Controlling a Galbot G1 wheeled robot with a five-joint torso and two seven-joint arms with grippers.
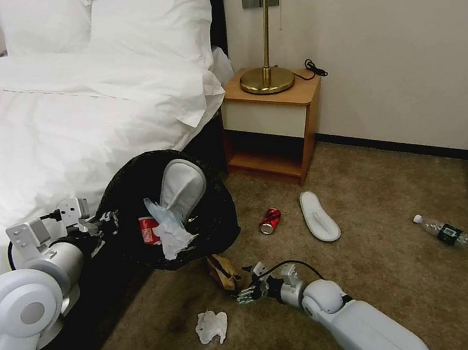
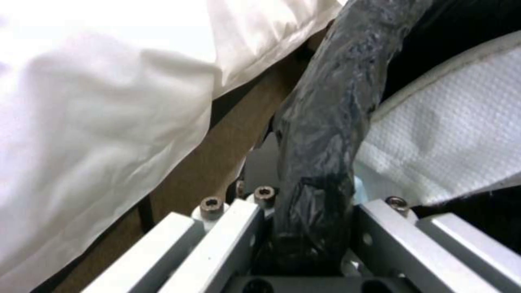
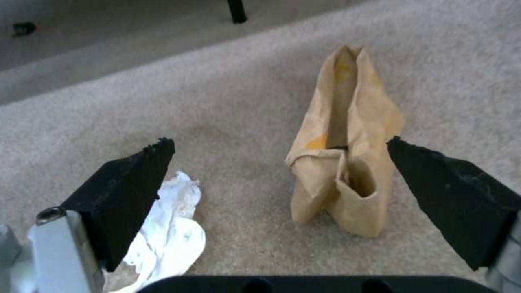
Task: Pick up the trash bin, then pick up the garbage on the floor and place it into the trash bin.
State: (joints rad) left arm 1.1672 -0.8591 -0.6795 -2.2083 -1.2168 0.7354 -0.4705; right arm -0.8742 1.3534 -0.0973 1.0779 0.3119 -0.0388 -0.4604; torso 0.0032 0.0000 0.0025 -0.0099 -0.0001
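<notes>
My left gripper [image 2: 304, 228] clamps the trash bin [image 1: 129, 199] rim beside the bed [image 1: 27, 133]. My right gripper [image 3: 282, 171] gapes around one brown paper [image 3: 342, 162]; open carpet [image 1: 395, 267] right holds one can [image 1: 270, 220], one slipper [image 1: 318, 215], one bottle [image 1: 443, 230].

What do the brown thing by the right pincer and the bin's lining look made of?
The brown bag, between the open right pincer's pads, looks like thin matte paper: sharp creases, standing folds. The bin lining, clamped in the left pincer, looks like glossy black plastic film, crinkled with highlights.
</notes>
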